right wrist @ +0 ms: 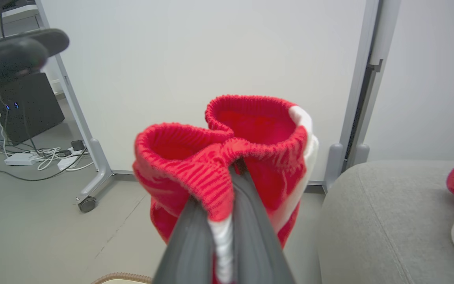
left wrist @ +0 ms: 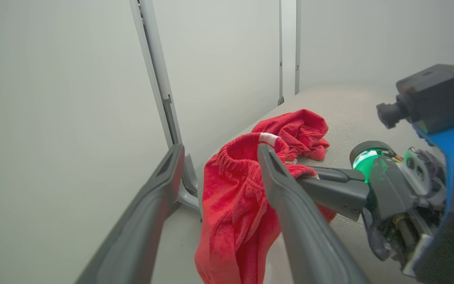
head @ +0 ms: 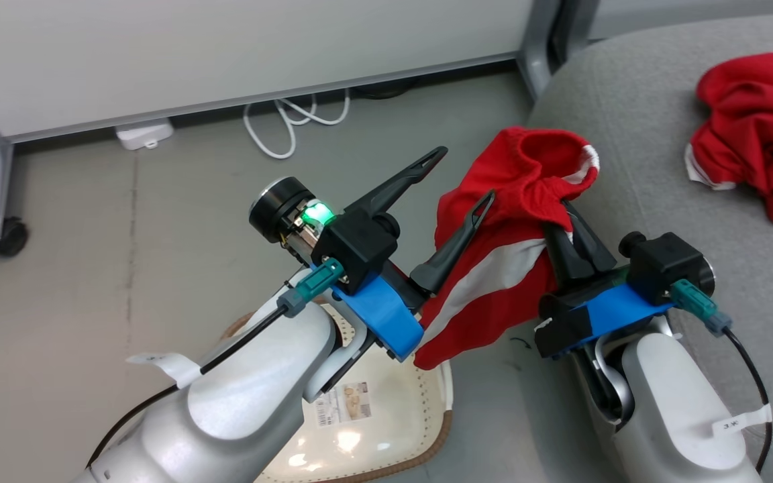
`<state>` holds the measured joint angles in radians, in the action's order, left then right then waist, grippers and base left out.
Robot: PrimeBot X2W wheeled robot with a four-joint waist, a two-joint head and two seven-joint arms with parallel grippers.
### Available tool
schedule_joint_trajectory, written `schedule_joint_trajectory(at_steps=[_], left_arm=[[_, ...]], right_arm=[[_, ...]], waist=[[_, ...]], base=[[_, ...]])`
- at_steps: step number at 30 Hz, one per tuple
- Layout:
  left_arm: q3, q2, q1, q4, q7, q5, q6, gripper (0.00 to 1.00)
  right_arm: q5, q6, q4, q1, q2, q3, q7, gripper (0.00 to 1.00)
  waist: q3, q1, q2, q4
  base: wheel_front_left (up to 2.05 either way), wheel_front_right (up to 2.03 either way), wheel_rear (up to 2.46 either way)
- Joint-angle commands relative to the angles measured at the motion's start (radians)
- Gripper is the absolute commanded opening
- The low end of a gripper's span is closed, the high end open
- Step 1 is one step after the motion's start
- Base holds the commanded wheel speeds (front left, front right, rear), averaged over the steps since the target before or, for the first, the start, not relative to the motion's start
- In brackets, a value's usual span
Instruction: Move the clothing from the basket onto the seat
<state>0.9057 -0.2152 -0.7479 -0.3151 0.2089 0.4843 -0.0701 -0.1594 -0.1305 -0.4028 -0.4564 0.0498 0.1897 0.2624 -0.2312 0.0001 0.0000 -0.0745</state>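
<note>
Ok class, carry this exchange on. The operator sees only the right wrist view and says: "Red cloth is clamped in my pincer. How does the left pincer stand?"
Observer: The left pincer is open and clamps nothing. One of its fingertips is close beside your garment.
Operator: Is there any cloth in the basket?
Observer: What shows of the basket floor is bare, with no cloth on it.
</note>
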Motion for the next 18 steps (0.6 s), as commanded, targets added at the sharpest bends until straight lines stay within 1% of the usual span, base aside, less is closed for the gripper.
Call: schedule_joint_trajectory(at_steps=[1, 8, 18], left_arm=[[0.001, -0.004, -0.003, 0.003, 0.001, -0.002, 0.002, 1.00], [0.026, 0.004, -0.012, 0.004, 0.000, -0.010, -0.005, 1.00], [0.054, 0.015, -0.026, -0.002, -0.001, -0.019, -0.006, 1.00]], right_arm=[[0.004, 0.000, 0.010, 0.012, 0.001, -0.004, 0.004, 0.00], [0.010, 0.000, 0.055, 0.046, 0.001, -0.058, 0.004, 0.00], [0.006, 0.000, 0.103, 0.091, 0.001, -0.130, 0.004, 0.00]], waist=[[-0.014, -0.0001, 0.0000, -0.032], [-0.030, -0.0001, 0.0000, -0.096], [-0.059, -0.0001, 0.0000, -0.162]], base=[[0.00, 0.00, 0.00], [0.00, 0.00, 0.00], [0.00, 0.00, 0.00]])
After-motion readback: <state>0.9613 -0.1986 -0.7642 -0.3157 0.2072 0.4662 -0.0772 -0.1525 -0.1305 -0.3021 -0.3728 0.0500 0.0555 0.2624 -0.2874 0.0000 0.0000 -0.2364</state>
